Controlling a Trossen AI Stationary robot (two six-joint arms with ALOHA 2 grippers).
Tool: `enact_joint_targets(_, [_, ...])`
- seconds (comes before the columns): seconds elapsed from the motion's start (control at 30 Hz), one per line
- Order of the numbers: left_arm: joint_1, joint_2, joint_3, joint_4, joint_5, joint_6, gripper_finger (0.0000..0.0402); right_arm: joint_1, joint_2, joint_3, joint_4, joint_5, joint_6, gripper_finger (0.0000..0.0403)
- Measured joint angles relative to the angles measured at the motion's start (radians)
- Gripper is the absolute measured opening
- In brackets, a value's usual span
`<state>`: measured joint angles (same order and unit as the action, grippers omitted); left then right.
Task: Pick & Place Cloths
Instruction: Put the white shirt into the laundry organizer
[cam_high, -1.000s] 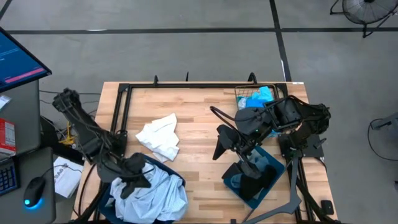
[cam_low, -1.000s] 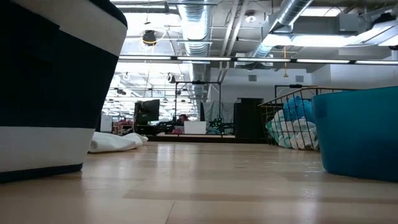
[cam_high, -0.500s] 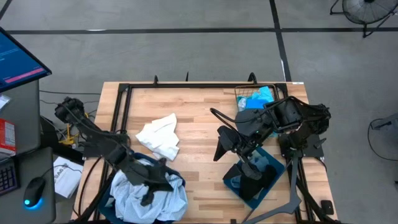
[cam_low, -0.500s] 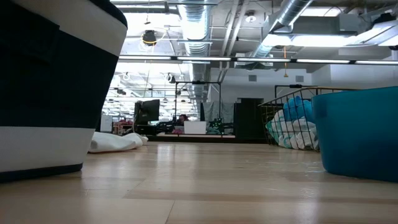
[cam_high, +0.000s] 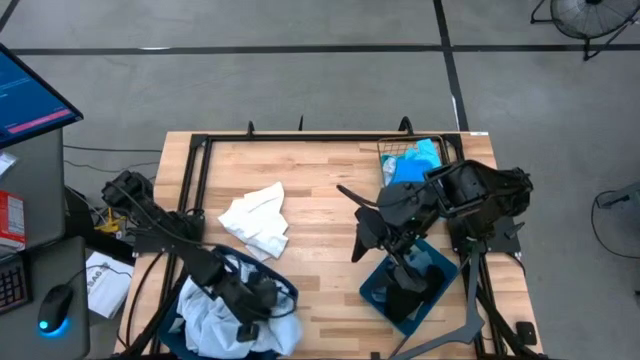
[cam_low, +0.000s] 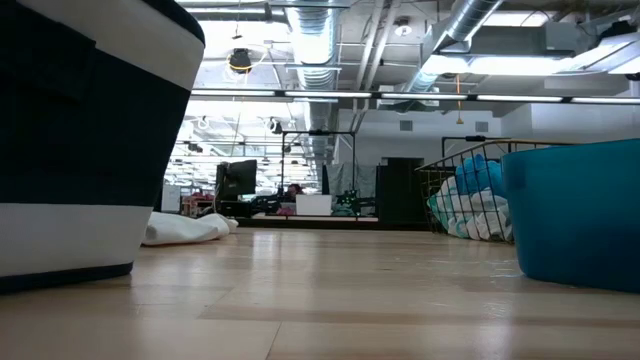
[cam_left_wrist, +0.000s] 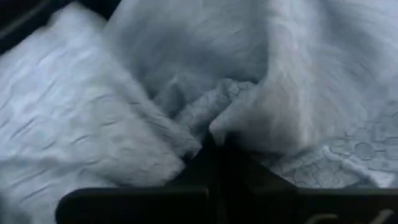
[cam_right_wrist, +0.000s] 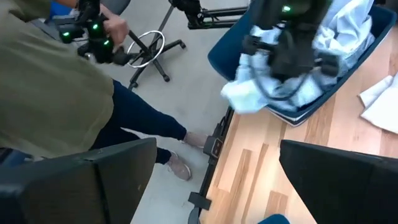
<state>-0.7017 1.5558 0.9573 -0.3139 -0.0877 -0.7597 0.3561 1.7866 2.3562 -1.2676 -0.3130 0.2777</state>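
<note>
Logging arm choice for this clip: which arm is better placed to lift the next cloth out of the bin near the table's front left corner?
The left. Its end effector is down in the pale blue cloth in that bin. The right end effector hangs open over bare table, beside the other bin.

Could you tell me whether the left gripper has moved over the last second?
Yes. In the high view the left gripper has travelled along the dark-teal bin of pale blue cloths, toward the table's centre.
</note>
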Motion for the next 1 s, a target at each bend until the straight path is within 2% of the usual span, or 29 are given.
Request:
enact_joint_targets(0.13, [-0.014, -0.022, -0.082, -0.072, -0.005, -0.154, 0.0000, 0.016, 0.000, 0.000, -0.026, 0.000, -0.025, 0.0333])
enact_joint_targets(0.4, [-0.107, -0.035, -0.221, -0.056, -0.049, -0.413, 0.0000, 0.037, 0.000, 0.000, -0.065, 0.003, -0.031, 0.0333])
enact_joint_targets(0.57, [-0.121, -0.035, -0.245, -0.046, -0.096, -0.430, 0.0000, 0.036, 0.000, 0.000, -0.066, 0.004, -0.044, 0.0333])
enact_joint_targets(0.67, [-0.087, -0.050, -0.247, -0.052, -0.050, -0.393, 0.0000, 0.026, 0.000, 0.000, -0.066, 0.004, -0.068, 0.0333])
enact_joint_targets(0.77, [-0.042, -0.135, -0.244, -0.090, -0.021, -0.347, 0.0000, 0.014, 0.000, 0.000, -0.066, 0.004, -0.085, 0.0333])
enact_joint_targets(0.9, [-0.003, -0.316, -0.235, -0.080, -0.078, -0.340, 0.0000, -0.004, 0.000, 0.000, -0.065, 0.004, -0.095, 0.0333])
enact_joint_targets(1.0, [-0.006, -0.435, -0.235, -0.080, -0.034, -0.344, 0.0000, -0.013, 0.000, 0.000, -0.065, 0.004, -0.096, 0.0333])
